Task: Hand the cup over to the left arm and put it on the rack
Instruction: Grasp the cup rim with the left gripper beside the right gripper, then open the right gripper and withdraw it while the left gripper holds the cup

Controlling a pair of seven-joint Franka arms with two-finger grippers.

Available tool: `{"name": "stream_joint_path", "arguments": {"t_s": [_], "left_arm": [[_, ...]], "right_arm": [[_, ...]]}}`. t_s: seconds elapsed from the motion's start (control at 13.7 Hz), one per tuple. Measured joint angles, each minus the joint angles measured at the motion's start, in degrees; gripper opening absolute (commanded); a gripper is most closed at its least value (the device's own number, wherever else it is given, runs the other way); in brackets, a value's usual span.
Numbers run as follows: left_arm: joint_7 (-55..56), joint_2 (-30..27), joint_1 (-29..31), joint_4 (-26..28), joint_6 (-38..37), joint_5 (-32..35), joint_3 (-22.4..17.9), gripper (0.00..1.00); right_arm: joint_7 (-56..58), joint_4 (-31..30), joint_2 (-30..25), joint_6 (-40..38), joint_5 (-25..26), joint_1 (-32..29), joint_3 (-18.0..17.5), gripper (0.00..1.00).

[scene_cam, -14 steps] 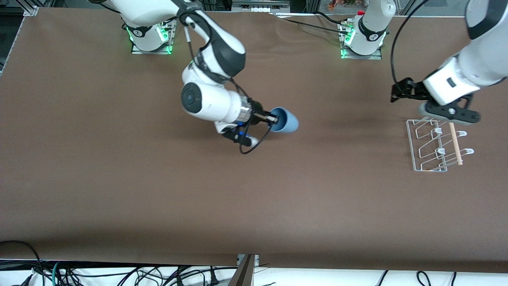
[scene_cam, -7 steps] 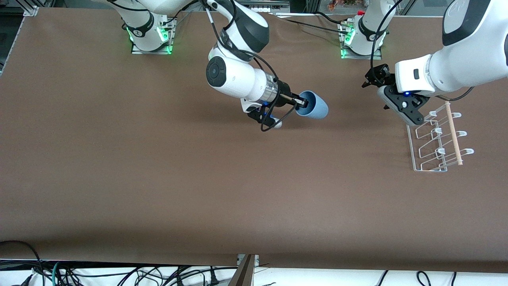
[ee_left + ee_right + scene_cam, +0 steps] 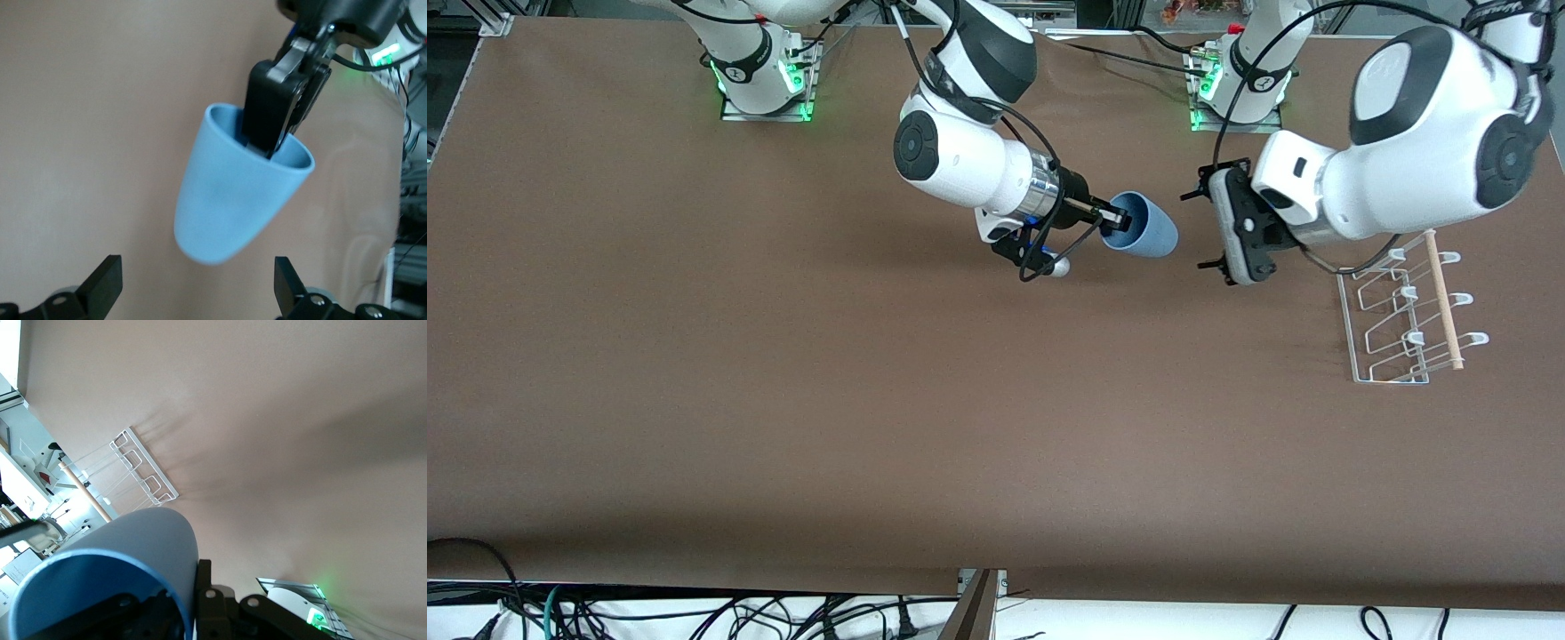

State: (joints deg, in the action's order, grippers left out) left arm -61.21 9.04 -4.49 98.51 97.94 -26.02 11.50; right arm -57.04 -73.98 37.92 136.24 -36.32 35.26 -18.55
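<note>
The light-blue cup (image 3: 1147,229) is held up over the table's middle, lying sideways with its base toward the left arm. My right gripper (image 3: 1112,218) is shut on its rim, one finger inside and one outside. My left gripper (image 3: 1204,228) faces the cup's base, a short gap away, open, with nothing between its fingers. The left wrist view shows the cup (image 3: 230,200) just ahead of the open left gripper (image 3: 198,288), and the right gripper (image 3: 270,130) pinching the rim. In the right wrist view the cup (image 3: 127,553) fills the corner. The white wire rack (image 3: 1392,324) stands at the left arm's end.
A light wooden dowel (image 3: 1443,298) lies across the rack. The arm bases (image 3: 765,80) (image 3: 1238,89) stand along the table's edge farthest from the front camera. Cables (image 3: 694,613) hang below the nearest edge. The rack (image 3: 143,470) also shows in the right wrist view.
The right arm carried the cup up and toward the left arm's end. The left arm swung away from over the rack and turned its open gripper toward the cup's base.
</note>
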Motion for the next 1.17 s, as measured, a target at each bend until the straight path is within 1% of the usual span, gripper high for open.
{"name": "stream_joint_path", "arguments": {"t_s": [0.22,0.44,0.51,0.58,0.66,0.73,0.8,0.88,1.09,1.17], "left_arm": [[-6.2,0.1,-0.1,2.8,5.2,-0.3,3.9,1.00],[-9.4,0.1,-0.1,4.0,7.3,-0.8,5.0,0.98],[-10.5,0.1,-0.1,4.2,7.5,-1.2,5.0,0.88],[-11.9,0.1,0.0,4.5,7.5,-2.3,5.0,0.75],[-13.3,0.1,0.1,4.9,7.6,-3.3,4.9,0.61],[-14.4,0.1,0.2,5.3,7.7,-3.7,4.9,0.44],[-15.1,0.1,0.4,5.4,7.8,-3.9,4.9,0.36],[-15.3,0.1,0.4,5.4,7.9,-4.1,4.9,0.33],[-15.4,0.1,0.5,5.4,8.0,-4.2,4.9,0.34],[-15.4,0.1,0.5,5.4,8.0,-4.3,4.9,0.34]], "right_arm": [[0.0,0.0,0.1,0.0,0.0,-0.1,0.1,0.00],[0.0,0.1,0.1,0.0,0.0,-0.1,0.1,0.00],[-0.1,0.2,0.1,0.0,0.0,-0.1,0.1,0.00],[-0.1,0.2,0.1,0.0,0.0,-0.1,0.1,0.00],[-0.1,0.3,0.1,0.0,-0.1,-0.1,0.1,0.00],[-0.1,0.3,0.1,0.0,-0.1,-0.1,0.1,0.00],[-0.5,0.3,0.2,0.0,-0.3,-0.2,0.1,0.00],[-0.5,0.4,0.2,0.0,-0.3,-0.2,0.1,0.00],[-0.6,0.4,0.2,0.0,-0.4,-0.3,0.1,0.00],[-0.6,0.4,0.2,0.0,-0.6,-0.3,0.1,0.25]]}}
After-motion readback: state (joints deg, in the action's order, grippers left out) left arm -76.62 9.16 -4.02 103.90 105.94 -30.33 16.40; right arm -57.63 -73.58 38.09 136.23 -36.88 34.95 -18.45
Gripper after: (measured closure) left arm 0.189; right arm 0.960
